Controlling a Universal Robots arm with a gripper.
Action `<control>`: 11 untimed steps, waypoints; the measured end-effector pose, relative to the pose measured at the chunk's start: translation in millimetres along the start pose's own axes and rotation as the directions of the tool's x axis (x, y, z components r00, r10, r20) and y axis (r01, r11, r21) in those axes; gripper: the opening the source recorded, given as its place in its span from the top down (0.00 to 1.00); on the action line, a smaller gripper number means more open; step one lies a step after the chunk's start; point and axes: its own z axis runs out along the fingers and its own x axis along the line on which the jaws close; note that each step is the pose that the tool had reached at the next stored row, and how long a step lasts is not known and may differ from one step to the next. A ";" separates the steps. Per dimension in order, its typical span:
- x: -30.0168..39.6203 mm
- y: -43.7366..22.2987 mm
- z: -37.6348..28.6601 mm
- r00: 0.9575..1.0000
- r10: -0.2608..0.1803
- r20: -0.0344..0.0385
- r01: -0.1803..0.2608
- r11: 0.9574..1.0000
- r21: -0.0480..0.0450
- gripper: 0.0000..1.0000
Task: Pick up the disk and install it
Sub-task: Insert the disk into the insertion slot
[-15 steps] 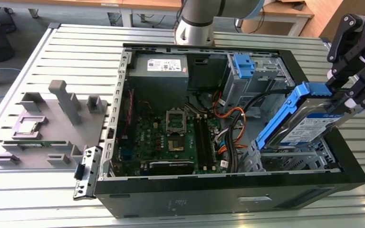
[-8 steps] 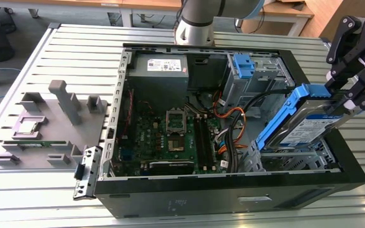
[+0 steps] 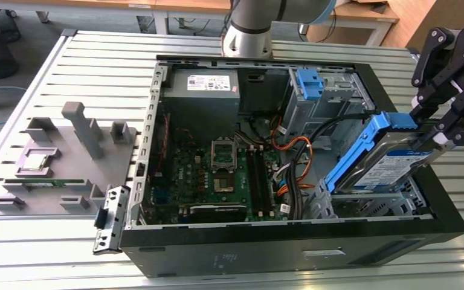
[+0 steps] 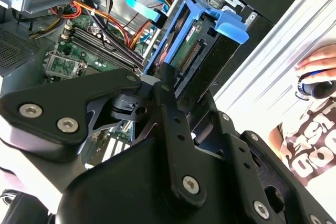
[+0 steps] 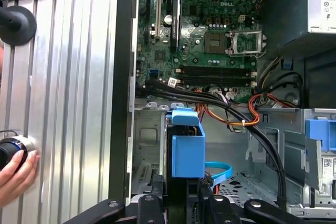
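Your gripper grips the disk firmly, tilted edge-down over the drive bay, seemingly ready for insertion.

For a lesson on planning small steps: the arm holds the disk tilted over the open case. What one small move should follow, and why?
Probably ease the disk down along its tilt into the empty metal bay below it: the gripper clamps its upper end, and its lower end hangs at the bay's mouth, not yet seated.
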 end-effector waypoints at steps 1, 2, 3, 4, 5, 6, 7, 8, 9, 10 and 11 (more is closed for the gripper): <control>0.2 -0.1 1.2 1.000 -0.001 0.000 0.001 1.000 0.000 0.65; 0.4 -0.1 2.4 1.000 -0.002 0.000 0.002 1.000 0.001 0.65; 0.6 -0.2 3.8 1.000 -0.003 0.000 0.003 1.000 0.001 0.65; 0.9 -0.2 5.2 1.000 -0.004 0.000 0.004 1.000 0.002 0.65; 1.3 -0.3 6.5 1.000 -0.005 0.000 0.005 1.000 0.002 0.65; 1.7 -0.3 8.0 1.000 -0.006 0.000 0.006 1.000 0.002 0.65; 2.1 -0.4 9.6 1.000 -0.006 0.000 0.006 1.000 0.002 0.65; 2.6 -0.5 11.2 1.000 -0.007 0.000 0.007 1.000 0.002 0.65; 3.0 -0.5 12.8 1.000 -0.008 -0.001 0.008 1.000 0.003 0.65; 3.5 -0.6 14.4 1.000 -0.009 -0.001 0.009 1.000 0.003 0.65; 3.9 -0.6 16.0 1.000 -0.010 -0.001 0.010 1.000 0.003 0.65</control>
